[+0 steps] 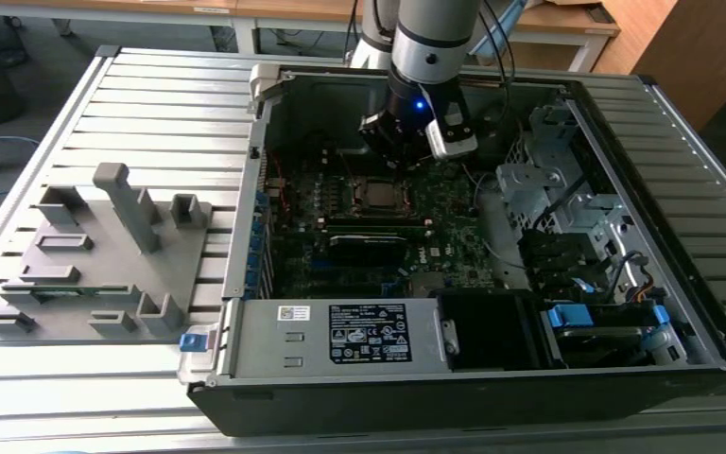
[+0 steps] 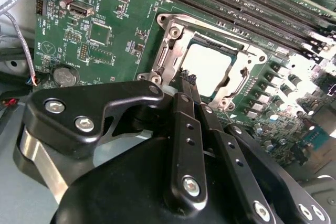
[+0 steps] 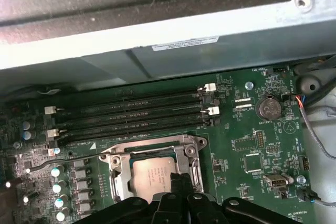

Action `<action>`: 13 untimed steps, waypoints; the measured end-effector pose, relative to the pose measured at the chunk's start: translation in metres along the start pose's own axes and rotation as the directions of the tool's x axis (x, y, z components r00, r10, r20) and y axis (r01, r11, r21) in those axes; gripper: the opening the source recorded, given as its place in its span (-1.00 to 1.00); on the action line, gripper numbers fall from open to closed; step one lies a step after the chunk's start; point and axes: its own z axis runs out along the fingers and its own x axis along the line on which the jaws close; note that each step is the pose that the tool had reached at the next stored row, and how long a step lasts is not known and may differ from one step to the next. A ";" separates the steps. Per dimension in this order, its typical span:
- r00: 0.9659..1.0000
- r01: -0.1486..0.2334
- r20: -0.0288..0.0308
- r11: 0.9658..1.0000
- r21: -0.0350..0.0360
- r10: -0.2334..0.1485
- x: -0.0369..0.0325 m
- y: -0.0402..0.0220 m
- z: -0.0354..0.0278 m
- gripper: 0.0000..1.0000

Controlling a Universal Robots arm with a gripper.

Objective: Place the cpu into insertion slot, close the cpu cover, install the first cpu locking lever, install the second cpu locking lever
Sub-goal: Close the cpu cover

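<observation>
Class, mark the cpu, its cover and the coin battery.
cpu (image 3: 149, 174): first wrist view, middle of its silver top.
cover (image 2: 169, 51): second wrist view, side bar of the frame.
coin battery (image 3: 269, 108): first wrist view, centre of its face.

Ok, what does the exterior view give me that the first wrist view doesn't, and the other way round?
Exterior view: the whole open computer case, the grey fixture tray on the exterior view's left, the labelled power supply box and the arm reaching in. First wrist view: the memory slots, the coin battery, and the chip seated under the closed metal cover. Both: the socket with the tool shut at its edge.
</observation>
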 end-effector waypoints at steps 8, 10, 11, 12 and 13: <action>1.000 0.000 0.002 1.000 0.001 0.000 0.0001 -0.0005 0.0047 -0.79; 1.000 0.000 0.002 1.000 0.001 0.000 0.0003 -0.0004 0.0050 -0.79; 1.000 0.000 0.004 1.000 0.000 0.000 0.0006 -0.0004 0.0057 -0.79; 1.000 0.000 0.006 1.000 0.000 0.000 0.0009 -0.0005 0.0064 -0.79; 1.000 0.001 0.008 1.000 0.000 -0.001 0.0010 -0.0006 0.0068 -0.79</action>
